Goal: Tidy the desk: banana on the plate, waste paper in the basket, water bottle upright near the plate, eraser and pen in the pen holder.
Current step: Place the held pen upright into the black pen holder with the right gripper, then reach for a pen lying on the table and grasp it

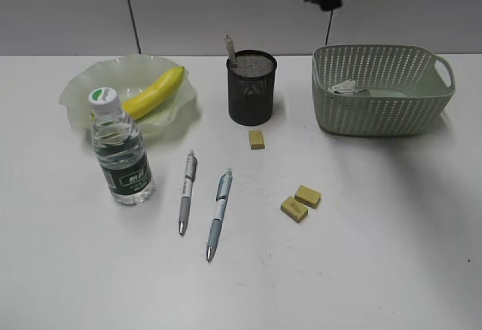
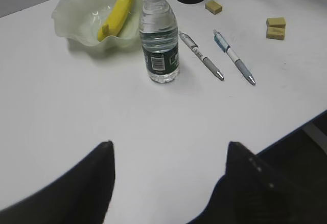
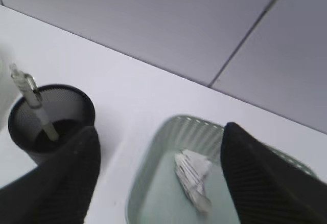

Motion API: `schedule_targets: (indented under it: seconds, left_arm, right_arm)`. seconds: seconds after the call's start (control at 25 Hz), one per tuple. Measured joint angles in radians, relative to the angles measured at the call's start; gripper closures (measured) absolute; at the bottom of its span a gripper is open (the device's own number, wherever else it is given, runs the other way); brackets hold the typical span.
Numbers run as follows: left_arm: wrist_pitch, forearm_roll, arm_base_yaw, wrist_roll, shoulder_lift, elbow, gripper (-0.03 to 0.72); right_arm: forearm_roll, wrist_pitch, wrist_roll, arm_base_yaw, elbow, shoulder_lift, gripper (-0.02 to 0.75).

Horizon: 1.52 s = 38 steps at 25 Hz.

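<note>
The banana [image 1: 154, 93] lies in the plate [image 1: 79, 93]. Beside the plate the water bottle [image 1: 120, 149] stands upright. The pen holder [image 1: 251, 87] has one pen [image 1: 229, 47] in it. Two pens [image 1: 187, 192] [image 1: 218, 213] and three erasers [image 1: 257, 139] [image 1: 307, 196] [image 1: 294, 209] lie on the desk. The waste paper [image 3: 193, 175] rests inside the basket [image 3: 153, 157]. My right gripper [image 3: 161, 132] hangs open above it with nothing held. My left gripper [image 2: 170, 144] is open over bare desk, short of the bottle [image 2: 159, 35].
The basket [image 1: 384, 93] stands at the back right, the pen holder just left of it. The desk's near edge [image 2: 291, 132] shows at the lower right of the left wrist view. A grey wall runs behind the desk.
</note>
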<state>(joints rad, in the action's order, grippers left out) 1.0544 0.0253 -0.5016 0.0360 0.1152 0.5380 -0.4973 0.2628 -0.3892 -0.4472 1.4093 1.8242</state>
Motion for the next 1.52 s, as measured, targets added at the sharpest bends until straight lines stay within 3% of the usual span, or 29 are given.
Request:
schedule_targets:
  seconds: [0.32, 0.44, 0.6, 0.72, 1.28, 1.52]
  left_arm:
    - [0.000, 0.000, 0.000, 0.000, 0.000, 0.000, 0.181]
    - [0.000, 0.000, 0.000, 0.000, 0.000, 0.000, 0.181]
    - [0.000, 0.000, 0.000, 0.000, 0.000, 0.000, 0.181]
    - [0.000, 0.000, 0.000, 0.000, 0.000, 0.000, 0.181]
    - [0.000, 0.000, 0.000, 0.000, 0.000, 0.000, 0.264]
    - [0.000, 0.000, 0.000, 0.000, 0.000, 0.000, 0.279]
  right_arm:
    - [0.410, 0.416, 0.428, 0.000, 0.003, -0.309, 0.167]
    - [0.479, 0.571, 0.464, 0.000, 0.003, -0.410, 0.167]
    - [0.497, 0.766, 0.486, 0.000, 0.002, -0.534, 0.167]
    - [0.497, 0.827, 0.500, 0.000, -0.053, -0.642, 0.167]
    - [0.512, 0.853, 0.506, 0.000, -0.712, -1.308, 0.168]
    - [0.515, 0.846, 0.509, 0.000, -0.868, -1.659, 0.168]
